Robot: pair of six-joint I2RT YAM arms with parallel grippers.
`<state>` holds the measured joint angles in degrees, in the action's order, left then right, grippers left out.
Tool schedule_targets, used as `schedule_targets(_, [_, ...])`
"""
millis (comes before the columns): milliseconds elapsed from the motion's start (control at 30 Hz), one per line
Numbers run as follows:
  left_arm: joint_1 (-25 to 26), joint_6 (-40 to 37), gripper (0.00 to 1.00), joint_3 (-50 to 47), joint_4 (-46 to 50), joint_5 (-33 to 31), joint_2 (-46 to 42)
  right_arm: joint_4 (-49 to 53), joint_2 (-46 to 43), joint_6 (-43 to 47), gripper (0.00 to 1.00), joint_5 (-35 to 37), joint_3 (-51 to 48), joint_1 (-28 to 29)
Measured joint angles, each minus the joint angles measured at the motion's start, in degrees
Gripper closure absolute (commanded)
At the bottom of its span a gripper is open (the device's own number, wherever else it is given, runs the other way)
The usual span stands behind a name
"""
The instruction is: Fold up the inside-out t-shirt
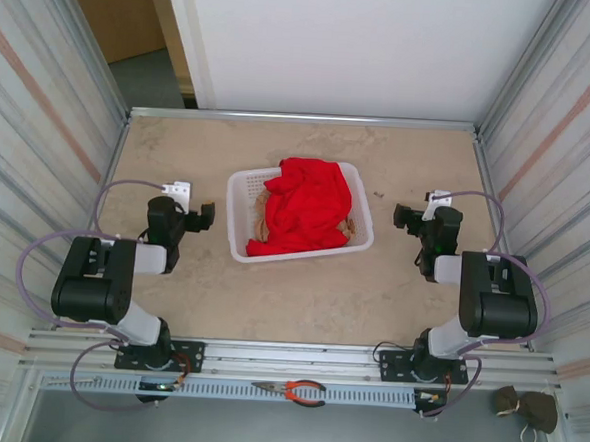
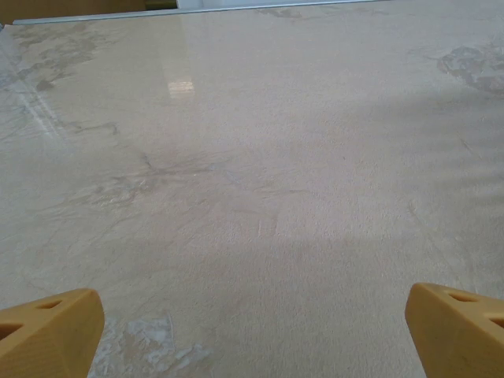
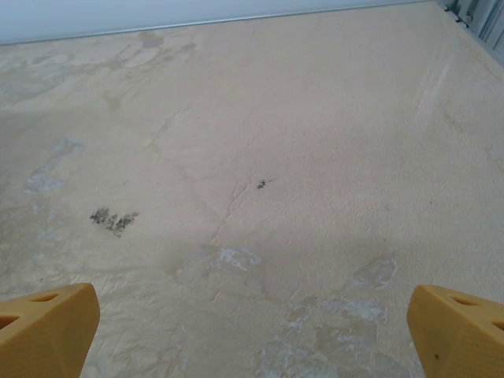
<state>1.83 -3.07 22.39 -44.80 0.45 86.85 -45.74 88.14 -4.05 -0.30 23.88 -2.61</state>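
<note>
Inside-out t-shirt [image 1: 306, 207] is a bright red crumpled heap in the white basket [image 1: 244, 200] at mid-table. It lies on top of a tan-brown garment [image 1: 262, 219] that peeks out at the basket's 8 o'clock side. The left gripper [image 1: 196, 207] waits at the basket's 9 o'clock and the right gripper [image 1: 416, 213] at its 3 o'clock. Both are clear of the basket, with jaws spread wide and nothing between them. Each wrist view looks past yellow fingertips [image 2: 47, 331] at bare table [image 1: 299, 311].

To my eye nothing is begun, and the first job is getting the shirt out. I'd pinch only red cloth high on the heap, so the tan piece stays behind. Then lift straight up until the hem clears the rim, and carry it toward 6 o'clock, where there is open table to spread it flat before any fold. A grab taken too deep would likely drag the basket along.

No brand, label or lettering is readable from here, on shirt, basket or arms.
</note>
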Motion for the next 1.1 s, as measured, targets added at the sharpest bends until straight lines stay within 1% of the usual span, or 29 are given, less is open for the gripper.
schedule_targets(867, [-0.66, 0.02, 0.01, 0.85, 0.17, 0.42, 0.0, 0.13, -0.11, -0.11, 0.01, 0.28, 0.0, -0.04])
schedule_targets(900, [-0.44, 0.02, 0.01, 0.92, 0.42, -0.22, -0.13, 1.16, -0.63, -0.31, 0.01, 0.85, 0.0, 0.0])
schedule_targets(933, [-0.07, 0.02, 0.01, 1.53, 2.6, -1.46, -0.76, 4.39, -2.16, -0.66, 0.01, 2.05, 0.33, 0.15])
schedule_targets(1000, [0.94, 0.31, 0.01, 4.2, 9.51, -4.26, -2.99, 13.55, -6.36, -2.1, 0.01, 3.76, 2.91, 0.39])
schedule_targets(1067, [1.7, 1.81, 0.01, 8.9, 17.35, -7.63, -6.16, 23.61, -10.6, -5.6, 0.01, 3.8, 9.11, 0.2])
schedule_targets(1100, [1.77, 3.23, 0.01, 11.52, 21.35, -8.59, -7.8, 26.91, -11.8, -7.39, 0.01, 3.52, 12.07, -0.07])
